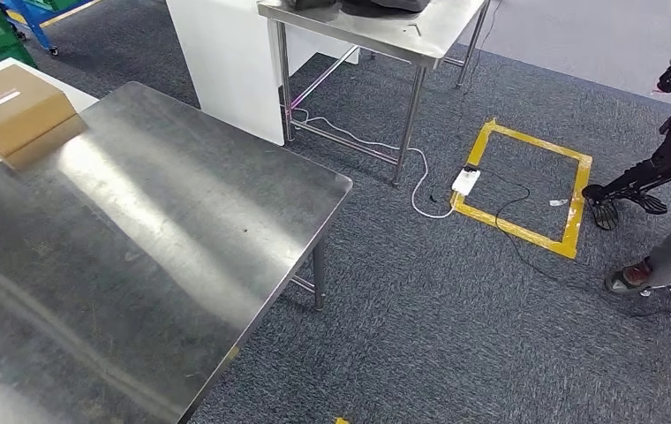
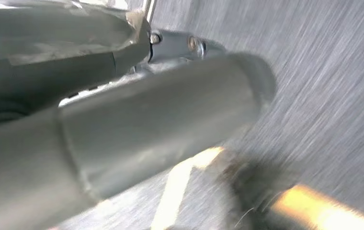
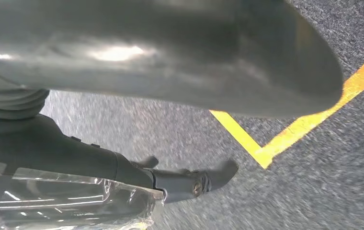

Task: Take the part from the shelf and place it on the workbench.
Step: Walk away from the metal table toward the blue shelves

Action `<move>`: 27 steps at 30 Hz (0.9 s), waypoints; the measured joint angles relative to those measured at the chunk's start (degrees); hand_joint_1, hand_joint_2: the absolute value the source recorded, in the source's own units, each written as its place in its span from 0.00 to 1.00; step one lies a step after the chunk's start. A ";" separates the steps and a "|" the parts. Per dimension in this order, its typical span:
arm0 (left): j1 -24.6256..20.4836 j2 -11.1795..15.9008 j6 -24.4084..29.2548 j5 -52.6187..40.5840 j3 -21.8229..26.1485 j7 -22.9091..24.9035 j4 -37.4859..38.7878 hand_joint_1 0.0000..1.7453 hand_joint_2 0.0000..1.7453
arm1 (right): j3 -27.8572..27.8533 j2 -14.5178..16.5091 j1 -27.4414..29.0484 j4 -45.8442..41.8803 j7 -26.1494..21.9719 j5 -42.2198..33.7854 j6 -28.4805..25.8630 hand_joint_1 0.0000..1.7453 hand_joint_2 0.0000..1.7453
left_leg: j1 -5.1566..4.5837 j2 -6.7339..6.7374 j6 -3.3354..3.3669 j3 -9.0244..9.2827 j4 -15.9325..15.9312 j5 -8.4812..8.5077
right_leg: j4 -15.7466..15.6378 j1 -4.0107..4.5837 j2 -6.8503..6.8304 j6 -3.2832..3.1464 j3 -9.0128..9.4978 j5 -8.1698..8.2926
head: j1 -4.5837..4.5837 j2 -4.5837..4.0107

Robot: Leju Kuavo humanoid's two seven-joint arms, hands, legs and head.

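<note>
The right hand, wrapped in clear crinkled plastic, has its dark fingers (image 3: pixel 189 182) over grey carpet (image 3: pixel 338 182) with yellow tape (image 3: pixel 285 139); I see no part in them. In the left wrist view, crinkled plastic (image 2: pixel 60 28) sits against the left hand (image 2: pixel 137 124), thumb foremost; its grasp is blurred, cannot tell. The steel workbench (image 1: pixel 155 238), smooth and reflective, stands beside a white table with a cardboard box (image 1: pixel 14 110) on it.

Left hand (image 2: pixel 122 139) motion-blurred, grip unclear
</note>
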 joint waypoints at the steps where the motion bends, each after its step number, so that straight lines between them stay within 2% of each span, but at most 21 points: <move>1: 0.34 -0.01 -1.19 -0.04 -0.35 1.32 0.10 0.00 0.00 | 0.16 0.03 -0.19 0.00 0.18 0.04 0.10 0.00 0.00 | -0.08 0.86 0.12 -0.12 0.01 0.02 | 3.93 -0.01 -0.64 -0.10 -1.89 -1.73 | 0.12 0.00; 2: 0.58 -0.01 -1.80 -0.05 -0.65 2.03 0.21 0.00 0.00 | 0.26 0.05 -0.29 0.00 0.29 0.07 0.13 0.00 0.00 | -0.16 1.64 0.12 -0.23 0.02 0.02 | 6.79 -0.02 -0.86 0.00 -3.12 -2.78 | 0.14 0.00; 3: 0.71 -0.01 -2.42 -0.06 -0.91 2.69 0.32 0.00 0.00 | 0.31 0.09 -0.27 0.00 0.41 0.07 0.13 0.00 0.00 | -0.21 2.40 0.10 -0.30 0.03 0.03 | 7.47 -0.07 -1.02 0.35 -3.13 -2.90 | 0.14 0.00; 4: 0.74 -0.01 -3.14 -0.12 -1.19 3.40 0.40 0.00 0.00 | 0.34 0.13 -0.20 -0.01 0.56 0.07 0.12 0.00 0.00 | -0.22 3.06 0.06 -0.31 0.04 0.03 | 5.67 -0.20 -1.32 0.84 -1.82 -2.14 | 0.16 0.00; 5: 0.71 0.01 -3.94 -0.25 -1.49 4.10 0.46 0.00 0.00 | 0.37 0.15 -0.17 -0.02 0.73 0.07 0.08 0.00 0.00 | -0.21 3.72 -0.04 -0.27 0.06 0.01 | 1.83 -0.39 -2.00 1.37 0.60 -0.86 | 0.16 0.00; 7: 0.58 0.22 -5.48 -0.55 -1.98 5.29 0.52 0.00 0.00 | 0.47 0.27 -0.35 -0.09 1.02 0.07 -0.02 0.00 0.00 | -0.40 4.92 -0.62 0.06 0.19 -0.22 | -5.89 -0.54 -4.67 1.84 5.09 1.60 | 0.15 0.00; 8: 0.53 0.44 -6.03 -0.68 -2.20 5.68 0.54 0.00 0.00 | 0.54 0.42 -0.54 -0.15 1.12 0.07 -0.09 0.00 0.00 | -0.54 5.43 -1.06 0.28 0.26 -0.41 | -7.87 -0.47 -5.62 1.60 6.15 2.35 | 0.05 0.00; 9: 0.43 0.66 -6.46 -0.77 -2.44 5.98 0.56 0.00 0.00 | 0.60 0.55 -0.67 -0.22 1.18 0.07 -0.19 0.00 0.00 | -0.64 5.99 -1.48 0.52 0.30 -0.63 | -8.48 -0.26 -6.00 1.17 6.26 2.74 | -0.08 0.00; 11: 0.08 0.90 -6.83 -0.98 -2.91 6.31 0.58 0.00 0.00 | 0.66 0.70 -0.66 -0.34 1.23 0.06 -0.39 0.00 0.00 | -0.47 7.05 -2.17 0.91 0.22 -0.85 | -8.43 0.00 -4.84 0.19 5.82 3.14 | -0.37 0.00; 12: -0.18 0.92 -6.89 -1.08 -3.11 6.38 0.58 0.00 0.00 | 0.66 0.70 -0.51 -0.37 1.24 0.05 -0.47 0.00 0.00 | -0.23 6.83 -2.53 0.94 0.44 -1.15 | -8.47 -0.10 -4.20 -0.25 5.79 3.29 | -0.45 0.00; 14: -0.46 0.93 -6.91 -1.23 -3.43 6.44 0.58 0.00 0.00 | 0.66 0.74 -0.33 -0.43 1.26 0.01 -0.51 0.00 0.00 | 0.13 4.24 -3.13 -0.10 3.35 -3.50 | -8.53 -0.39 -2.99 -1.17 5.91 3.67 | -0.49 0.00; 16: -0.45 0.94 -6.92 -1.34 -3.70 6.47 0.62 0.00 0.00 | 0.66 0.79 -0.31 -0.49 1.28 -0.08 -0.50 0.00 0.00 | 0.20 1.23 -3.18 -3.36 10.85 -7.84 | -8.51 -0.23 -1.67 -1.77 5.73 3.96 | -0.51 0.00; 17: -0.42 0.95 -6.92 -1.41 -3.81 6.48 0.64 0.00 0.00 | 0.66 0.80 -0.30 -0.51 1.28 -0.13 -0.50 0.00 0.00 | 0.19 0.60 -3.07 -5.16 14.68 -9.45 | -8.49 -0.03 -0.89 -1.93 5.60 4.03 | -0.53 0.00; 18: -0.39 0.96 -6.91 -1.50 -3.90 6.50 0.68 0.00 0.00 | 0.66 0.81 -0.26 -0.52 1.28 -0.17 -0.49 0.00 0.00 | 0.18 0.36 -2.92 -6.31 16.93 -9.88 | -8.47 0.13 -0.07 -2.01 5.53 4.09 | -0.52 0.00; 19: -0.36 0.97 -6.91 -1.60 -4.03 6.50 0.70 0.00 0.00 | 0.66 0.81 -0.17 -0.53 1.28 -0.20 -0.49 0.00 0.00 | 0.18 0.25 -2.72 -6.47 16.93 -9.05 | -8.46 0.23 0.74 -2.05 5.52 4.12 | -0.52 0.00; 20: -0.37 0.97 -6.92 -1.69 -4.17 6.50 0.71 0.00 0.00 | 0.66 0.83 -0.08 -0.54 1.28 -0.23 -0.49 0.00 0.00 | 0.19 0.05 -2.51 -5.58 14.72 -7.22 | -8.44 0.27 1.51 -2.08 5.59 4.15 | -0.51 0.00; 21: -0.37 0.97 -6.92 -1.76 -4.31 6.50 0.72 0.00 0.00 | 0.66 0.85 -0.01 -0.56 1.28 -0.26 -0.49 0.00 0.00 | 0.20 -0.63 -2.26 -3.90 10.90 -4.85 | -8.43 0.27 2.28 -2.09 5.66 4.18 | -0.52 0.00; 23: -0.41 1.05 -6.93 -1.81 -4.55 6.49 0.81 0.00 0.00 | 0.66 0.93 -0.03 -0.61 1.28 -0.46 -0.37 0.00 0.00 | 0.24 -3.37 -1.95 -0.78 3.68 -1.65 | -8.32 0.39 3.64 -1.85 5.56 4.24 | -0.48 0.00; 24: -0.42 1.10 -6.93 -1.83 -4.64 6.49 0.86 0.00 0.00 | 0.66 0.97 -0.07 -0.64 1.28 -0.59 -0.21 0.00 0.00 | 0.15 -4.28 -1.89 0.02 1.74 -1.03 | -8.29 0.42 4.23 -1.60 5.33 4.32 | -0.48 0.00; 25: -0.43 1.07 -6.89 -1.84 -4.71 6.50 0.91 0.00 0.00 | 0.66 0.98 -0.09 -0.68 1.28 -0.71 -0.04 0.00 0.00 | -0.04 -4.54 -1.80 0.23 1.08 -1.03 | -8.34 0.42 4.82 -1.25 4.97 4.47 | -0.46 0.00; 27: -0.42 0.71 -6.88 -1.85 -4.84 6.51 0.90 0.00 0.00 | 0.66 1.00 0.08 -0.72 1.28 -0.82 0.24 0.00 0.00 | -0.30 -3.09 -1.20 0.38 0.50 -0.57 | -8.43 0.30 5.45 -0.48 4.34 4.74 | -0.44 0.00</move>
